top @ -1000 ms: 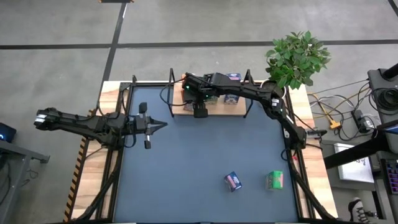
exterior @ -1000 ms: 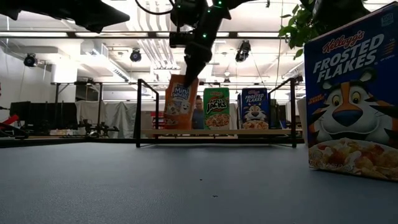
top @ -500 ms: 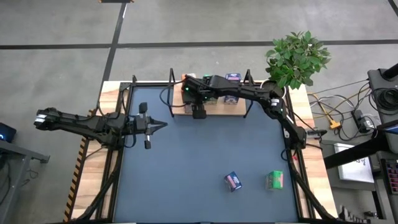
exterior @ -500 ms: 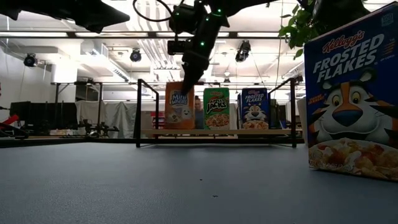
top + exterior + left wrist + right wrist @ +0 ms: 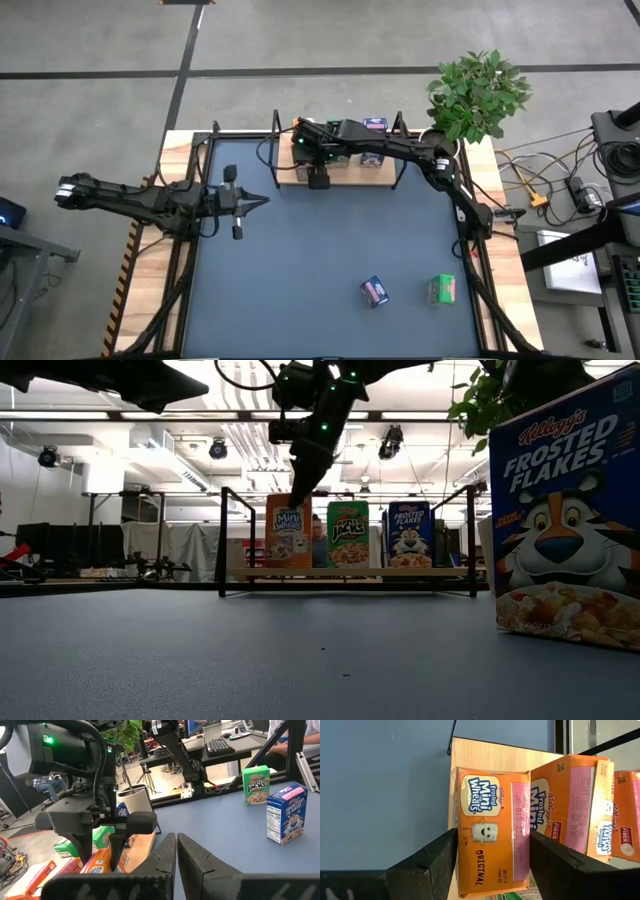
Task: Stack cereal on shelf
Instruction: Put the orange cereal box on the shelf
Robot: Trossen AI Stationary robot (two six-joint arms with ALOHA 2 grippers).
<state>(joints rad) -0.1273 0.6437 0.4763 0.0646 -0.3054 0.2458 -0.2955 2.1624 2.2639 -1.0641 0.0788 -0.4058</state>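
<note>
From above, the shelf (image 5: 338, 165) sits at the far edge of the table (image 5: 320, 250), and the right tool (image 5: 318, 160) hangs over the shelf's left end, while the left tool (image 5: 262, 201) waits off the shelf's front-left corner with its fingers clenched on nothing. Two loose cereal boxes lie well in front of the shelf toward the right: a blue box (image 5: 374, 291) and a green box (image 5: 442, 289). At table level, an orange box (image 5: 288, 531), a green Apple Jacks box (image 5: 348, 533) and a blue Frosted Flakes box (image 5: 408, 533) stand upright in a row on the shelf, the right tool just above the orange one. The left wrist view shows its own fingers (image 5: 165, 857) pressed together, the right arm beyond over the shelf. The right wrist view shows the released right tool straddling the front orange box, fingers (image 5: 437, 860) standing off either side; two more orange boxes stand behind it.
</note>
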